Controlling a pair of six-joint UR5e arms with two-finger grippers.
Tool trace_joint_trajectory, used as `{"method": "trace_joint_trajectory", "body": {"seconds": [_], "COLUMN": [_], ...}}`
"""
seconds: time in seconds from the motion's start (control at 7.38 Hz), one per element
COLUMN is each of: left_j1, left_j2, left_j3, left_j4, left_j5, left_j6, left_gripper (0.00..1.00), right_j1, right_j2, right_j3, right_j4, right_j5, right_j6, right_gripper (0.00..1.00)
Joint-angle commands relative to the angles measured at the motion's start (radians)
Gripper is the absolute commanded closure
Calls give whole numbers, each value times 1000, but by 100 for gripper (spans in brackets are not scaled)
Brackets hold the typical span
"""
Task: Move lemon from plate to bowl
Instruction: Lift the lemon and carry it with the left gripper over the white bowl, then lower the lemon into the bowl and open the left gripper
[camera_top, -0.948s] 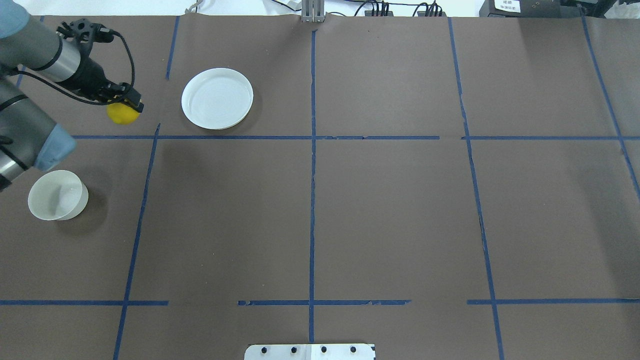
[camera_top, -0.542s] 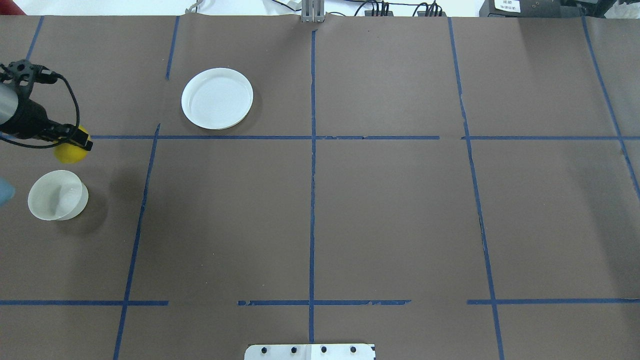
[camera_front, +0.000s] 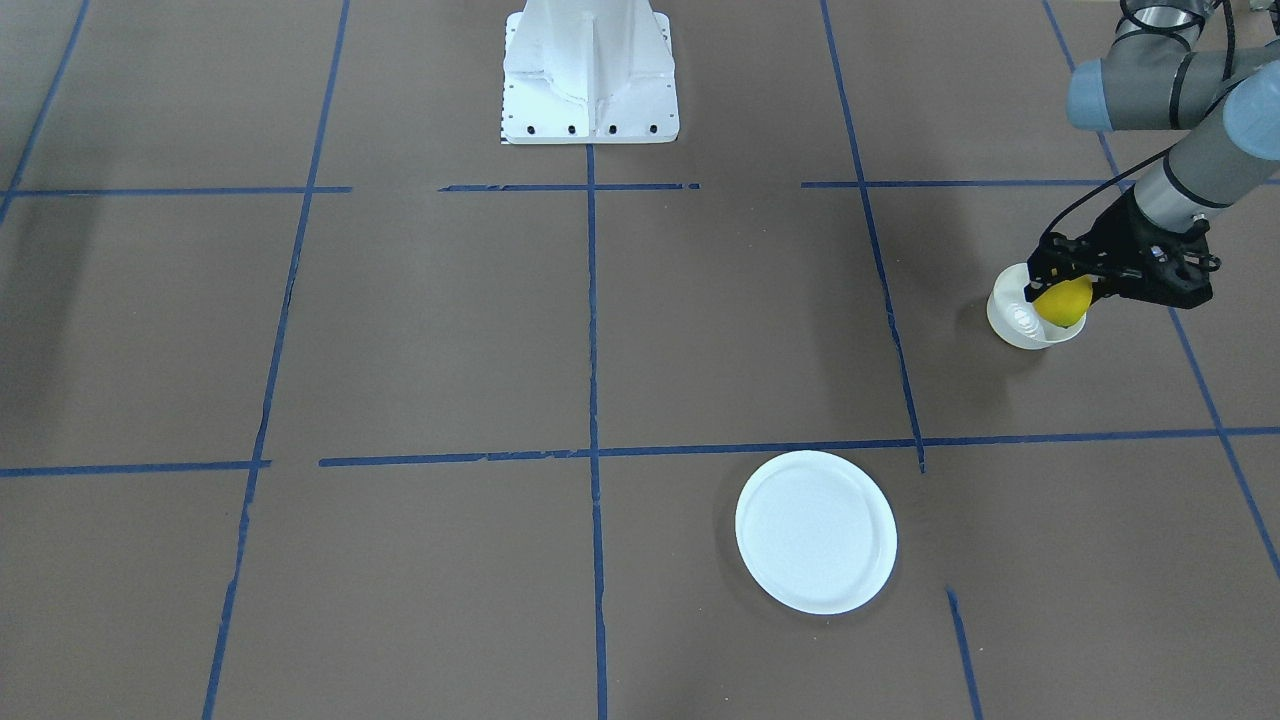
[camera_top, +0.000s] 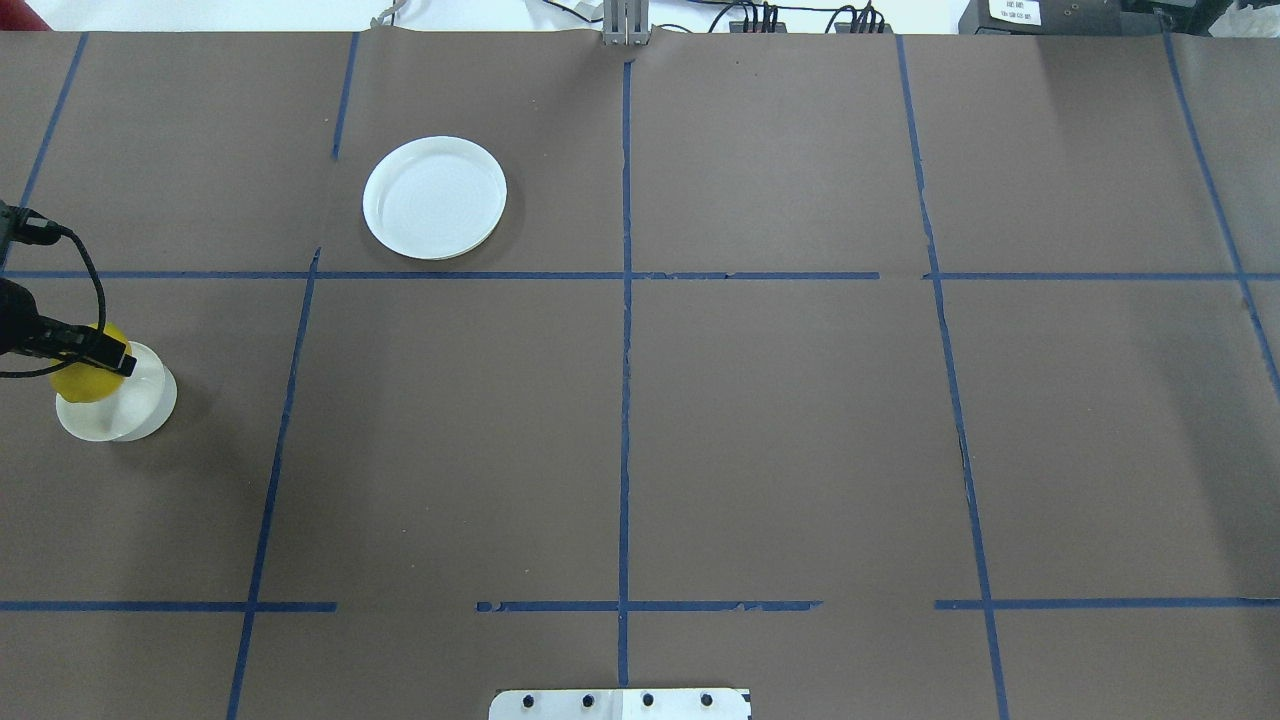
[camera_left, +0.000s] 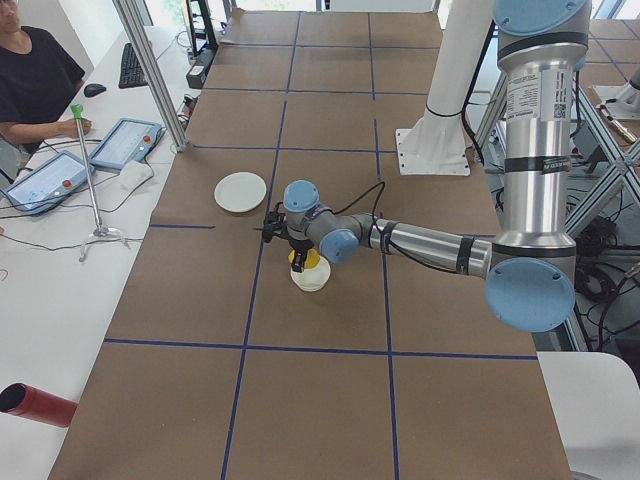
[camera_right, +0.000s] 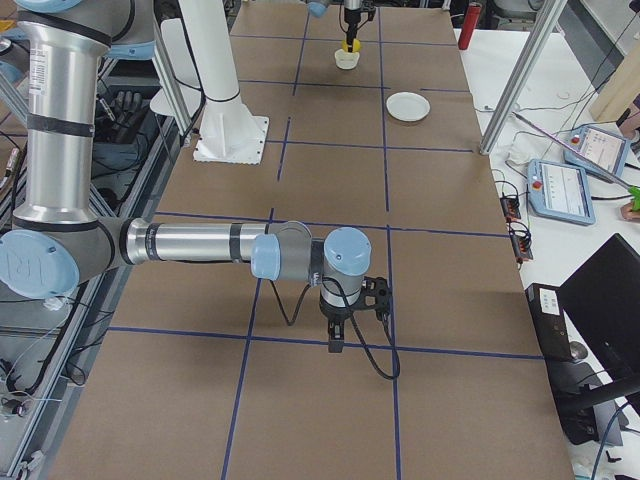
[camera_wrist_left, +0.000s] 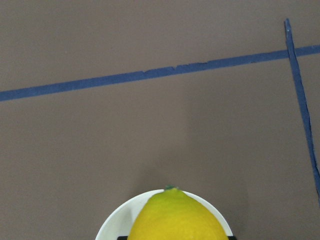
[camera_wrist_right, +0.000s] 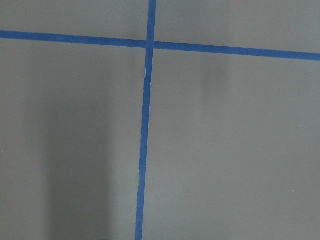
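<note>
Transport is all but finished: within the last second the lemon (camera_top: 82, 380) travels from above open counter (camera_top: 700, 450) beside the bowl (camera_top: 150, 405) to a spot over the bowl's opening, toward one edge. By my reading the carry is done and only the release remains. Left fingers (camera_top: 108, 357) are clamped on the lemon, one on each side, and its pointed tip pokes forward past them in the wrist view. It looks held above the bowl, not resting in it. Beyond the bowl, the plate (camera_top: 435, 195) lies bare. Well away from the bowl, right fingers (camera_right: 335, 340) hang over the counter; whether they are parted cannot be told
</note>
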Motion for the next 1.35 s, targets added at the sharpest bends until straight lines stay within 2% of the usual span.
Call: {"method": "trace_joint_trajectory", "body": {"seconds": [0.0, 0.27, 0.41, 0.54, 0.68, 0.95, 1.22], "left_j1": [15, 16, 18, 19, 19, 19, 18], "left_j2": [-12, -20, -20, -20, -20, -18, -17], "left_j3": [12, 58, 68, 66, 68, 69, 69], "left_j4": [0, -3, -3, -6, -6, -5, 0], "left_j5": [1, 1, 1, 1, 3, 1, -4], "left_j6": [1, 6, 4, 2, 4, 3, 4], "left_gripper": [100, 100, 97, 86, 52, 0, 0], "right_j1": [0, 0, 0, 0, 0, 0, 0], "right_j2": [0, 0, 0, 0, 0, 0, 0], "right_j3": [0, 0, 0, 0, 0, 0, 0], "right_j4": [0, 0, 0, 0, 0, 0, 0], "right_j5": [0, 0, 0, 0, 0, 0, 0], "right_j6": [0, 0, 0, 0, 0, 0, 0], "right_gripper": [0, 0, 0, 0, 0, 0, 0]}}
